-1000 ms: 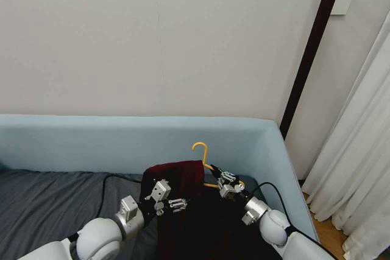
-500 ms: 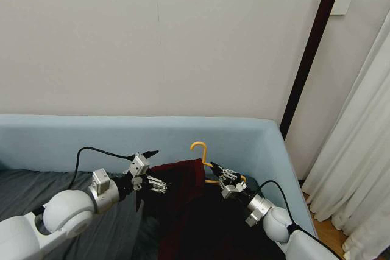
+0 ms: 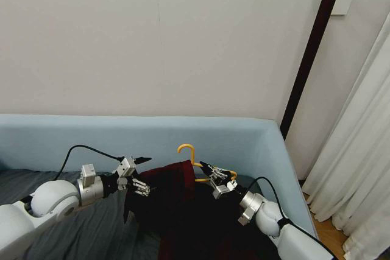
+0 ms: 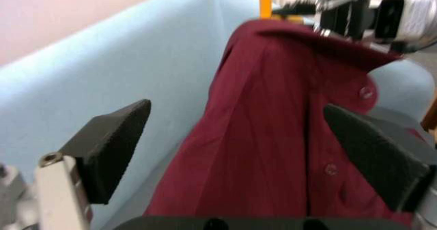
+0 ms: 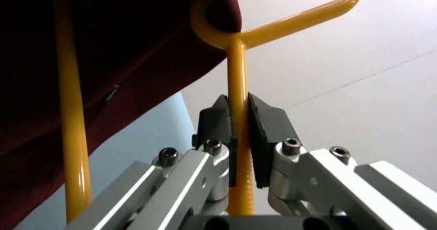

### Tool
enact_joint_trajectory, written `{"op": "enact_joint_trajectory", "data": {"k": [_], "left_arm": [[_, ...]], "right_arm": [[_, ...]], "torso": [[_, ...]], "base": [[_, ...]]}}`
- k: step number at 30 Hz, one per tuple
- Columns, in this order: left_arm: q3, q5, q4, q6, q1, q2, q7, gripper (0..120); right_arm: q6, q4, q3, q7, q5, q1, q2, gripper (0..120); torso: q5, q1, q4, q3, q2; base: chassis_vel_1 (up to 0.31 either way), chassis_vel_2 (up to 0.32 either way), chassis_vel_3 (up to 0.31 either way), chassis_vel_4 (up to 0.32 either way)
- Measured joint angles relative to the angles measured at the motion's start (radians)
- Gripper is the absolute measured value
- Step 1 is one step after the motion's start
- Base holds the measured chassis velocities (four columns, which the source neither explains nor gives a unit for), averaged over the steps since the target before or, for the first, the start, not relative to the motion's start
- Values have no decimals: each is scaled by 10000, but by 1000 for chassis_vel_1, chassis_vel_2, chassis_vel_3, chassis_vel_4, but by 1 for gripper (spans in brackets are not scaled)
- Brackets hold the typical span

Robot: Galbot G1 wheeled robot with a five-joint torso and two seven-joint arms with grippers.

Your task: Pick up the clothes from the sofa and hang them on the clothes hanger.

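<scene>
The left hand (image 3: 141,176) has let go and swung up and left, jaws wide apart. The right hand (image 3: 210,172) stays clamped on the hanger (image 3: 184,148), lower centre, which now carries the shirt (image 3: 173,181) alone, but draping looks only half done.

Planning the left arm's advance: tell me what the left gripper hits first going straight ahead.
Most likely the red shirt: the open left gripper points at its button front, draped on the yellow hanger. Depth is unclear.
</scene>
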Motion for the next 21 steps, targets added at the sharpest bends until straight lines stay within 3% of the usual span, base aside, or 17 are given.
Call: {"op": "enact_joint_trajectory", "data": {"k": [1, 5, 11, 14, 21], "left_arm": [[0, 0, 0, 0, 0, 0, 0, 94], [1382, 31, 1078, -110, -1656, -535, 494, 89], [1844, -281, 1509, -148, -2474, -628, 1662, 77], [1941, -392, 1864, -266, -2657, -713, 3238, 63], [2385, -169, 2442, -286, -3252, -1177, 3471, 41]], "right_arm": [[0, 0, 0, 0, 0, 0, 0, 5], [8, 44, 52, -2, -48, -79, -58, 5], [104, -1, 96, 9, -274, -76, -109, 5], [231, -73, 125, 10, -374, -32, -106, 5], [280, -39, 90, -9, -384, -21, -148, 5]], "torso": [[0, 0, 0, 0, 0], [1, 0, -3, 1, 0], [3, 0, 1, 0, 0], [2, 0, 5, 0, 0], [2, 0, 1, 0, 0]], "base": [[0, 0, 0, 0], [0, 0, 0, 0], [0, 0, 0, 0], [0, 0, 0, 0], [0, 0, 0, 0]]}}
